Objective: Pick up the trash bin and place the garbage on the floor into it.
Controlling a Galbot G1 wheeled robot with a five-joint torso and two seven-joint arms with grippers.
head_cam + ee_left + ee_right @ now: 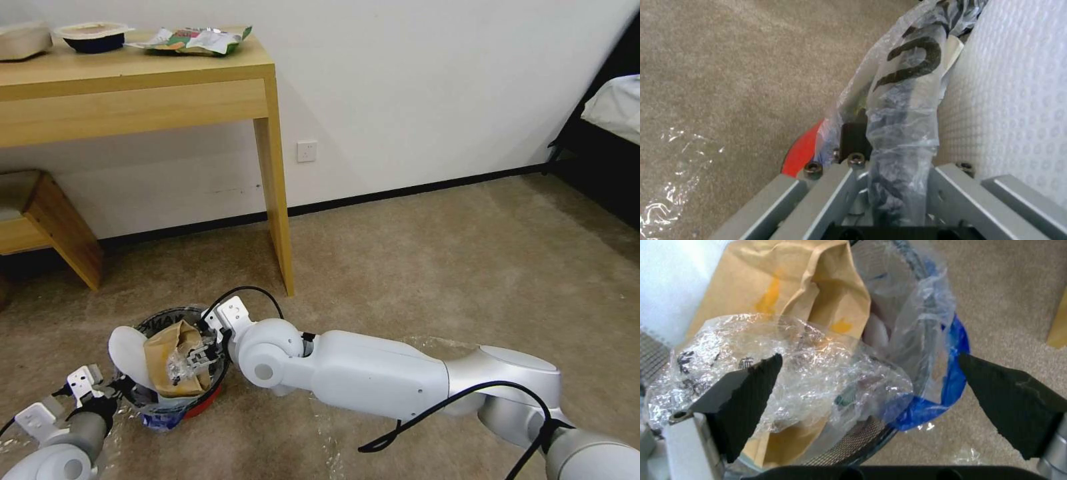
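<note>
Head view shows the right gripper (200,352) reaching into the mouth of the trash bin (200,405), which stands on the carpet (433,267) at about 7 o'clock in this view. In the right wrist view the right gripper (871,386) has its two dark fingers (751,400) spread wide apart, holding nothing. A crumpled clear plastic scrap (809,373) lies between them, closer to the one finger, on top of a brown paper bag (786,296) that stands inside the bin. The blue edge of the liner (951,373) hangs over the rim just inside the other finger.

At 9 o'clock from the right gripper in the head view, a white slipper sole (128,353) leans out over the rim. The left gripper (115,388) is at the bin's rim, at about 8 o'clock from the right one. In the left wrist view the left gripper (882,156) is closed on the rim with the clear liner (907,100) bunched between its jaws; the red wall (802,151) is just beside it. A wooden desk (133,87) stands at 12 o'clock from the bin.
</note>
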